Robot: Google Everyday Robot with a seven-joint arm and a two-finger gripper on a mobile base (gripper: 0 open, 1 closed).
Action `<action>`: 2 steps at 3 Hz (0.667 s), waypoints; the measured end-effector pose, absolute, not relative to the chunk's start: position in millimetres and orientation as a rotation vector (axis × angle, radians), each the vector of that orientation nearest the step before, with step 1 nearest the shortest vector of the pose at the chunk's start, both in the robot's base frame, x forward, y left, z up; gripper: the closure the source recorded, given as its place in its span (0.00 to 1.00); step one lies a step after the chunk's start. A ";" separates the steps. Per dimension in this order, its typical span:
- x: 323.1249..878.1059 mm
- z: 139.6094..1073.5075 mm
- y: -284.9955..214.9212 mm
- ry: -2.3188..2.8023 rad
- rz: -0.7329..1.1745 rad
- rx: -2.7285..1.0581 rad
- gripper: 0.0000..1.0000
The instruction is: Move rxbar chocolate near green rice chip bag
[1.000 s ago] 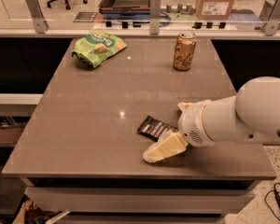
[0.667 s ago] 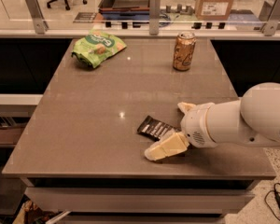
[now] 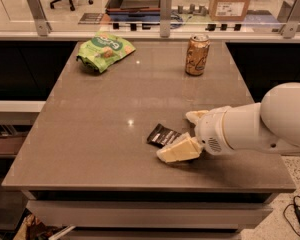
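We see the light-green foil rice chip bag point(image 3: 104, 50) at the grey counter's point(image 3: 90, 129) far-left corner. Well apart, near the front, lies the flat black-wrapped rxbar chocolate point(image 3: 161, 134), its right end between the cream claw's point(image 3: 175, 136) spread fingers (white arm entering from the right). A tan drink can point(image 3: 197, 54) stands at the back.

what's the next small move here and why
Probably close the jaws: the gripper sits open near the front edge of the table, jaws either side of the rxbar chocolate, which lies far from the green rice chip bag.
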State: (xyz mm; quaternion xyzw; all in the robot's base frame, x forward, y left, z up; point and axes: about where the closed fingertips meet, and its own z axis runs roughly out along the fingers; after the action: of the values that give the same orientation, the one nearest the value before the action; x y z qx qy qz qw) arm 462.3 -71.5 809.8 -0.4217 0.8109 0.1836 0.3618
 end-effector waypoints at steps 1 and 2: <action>462.2 814.6 -71.5 2.089 0.473 -1.086 0.87; 462.2 818.5 -71.4 2.088 0.473 -1.087 1.00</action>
State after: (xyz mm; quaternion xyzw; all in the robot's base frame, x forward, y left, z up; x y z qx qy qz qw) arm 462.2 -71.4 818.5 -0.4219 0.8108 0.1835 0.3619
